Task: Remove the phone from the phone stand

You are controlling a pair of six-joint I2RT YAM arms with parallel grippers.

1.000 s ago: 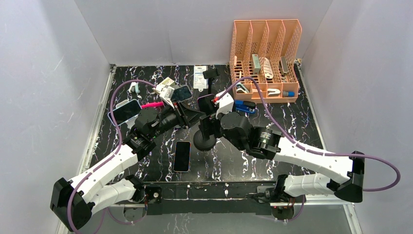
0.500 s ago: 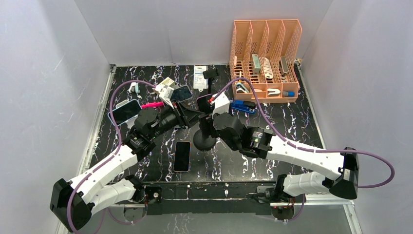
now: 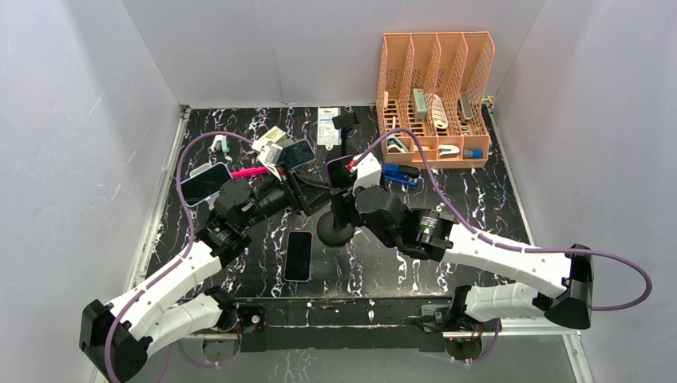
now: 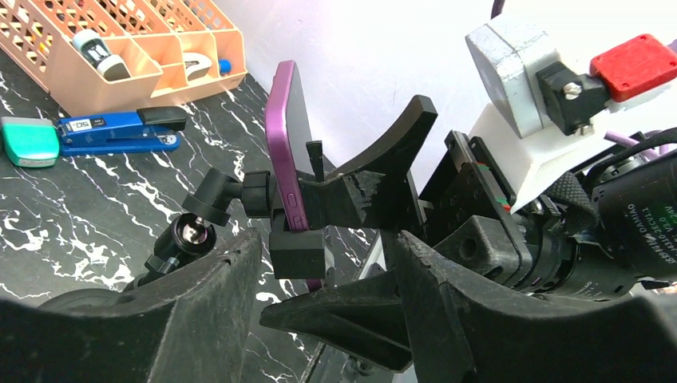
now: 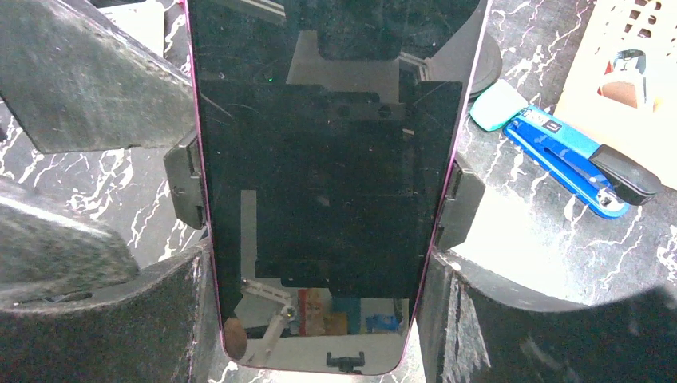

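The phone [image 3: 338, 170], dark-screened with a purple edge, stands upright in the black phone stand [image 3: 334, 230] at mid-table. In the right wrist view the phone [image 5: 327, 175] fills the space between my right gripper's [image 5: 315, 319] fingers [image 5: 104, 319], which press on its two long edges below the stand's side clamps [image 5: 185, 187]. My left gripper [image 4: 323, 263] is open, its jaws straddling the stand's lower clamp block [image 4: 297, 254] with gaps on both sides. From the left wrist the phone [image 4: 286, 144] shows edge-on. From above, the left gripper [image 3: 307, 191] comes in from the left, the right gripper [image 3: 351, 187] from the right.
An orange desk organizer [image 3: 435, 100] stands at the back right, a blue stapler [image 3: 401, 174] just in front of it. A second phone [image 3: 298, 255] lies flat near the front, another [image 3: 206, 182] at the left beside a pink marker [image 3: 249, 171].
My left gripper's jaws have spread apart from a narrower stance and the left arm has drawn slightly left. The right gripper's jaws have come in onto the phone's edges.
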